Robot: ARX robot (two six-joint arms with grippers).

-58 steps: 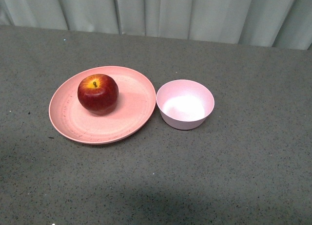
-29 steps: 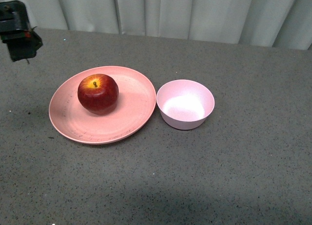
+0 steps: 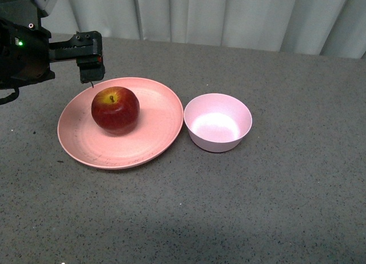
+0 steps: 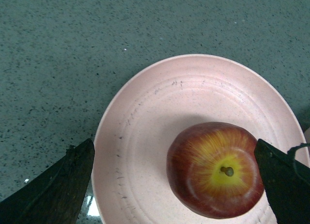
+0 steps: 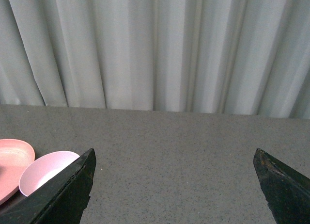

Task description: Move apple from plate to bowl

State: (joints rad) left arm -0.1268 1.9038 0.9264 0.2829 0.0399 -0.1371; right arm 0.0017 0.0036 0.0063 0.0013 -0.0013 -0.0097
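- The left gripper (image 3: 90, 63) hangs over the far left rim of the plate, just behind the apple. Its fingers (image 4: 58, 190) are spread wide and grip nothing.
- One plate (image 3: 155, 124), wide, shallow and pink with faint speckles, lies on the grey table (image 3: 257, 207).
- One apple (image 3: 115, 110) sits on the left half of the plate. It is glossy dark red, with a yellow-orange patch around a short stem pointing up.
- One bowl (image 3: 217, 122), small and pale pink, stands just beside the plate's right rim with nothing in it.
- The right gripper (image 5: 172, 185) shows only in its wrist view. Its fingers (image 5: 63, 192) are wide apart and hold nothing.
- Half a second ago the left gripper was at the far upper left corner, and a second ago no arm showed. The apple, plate and bowl have not moved.
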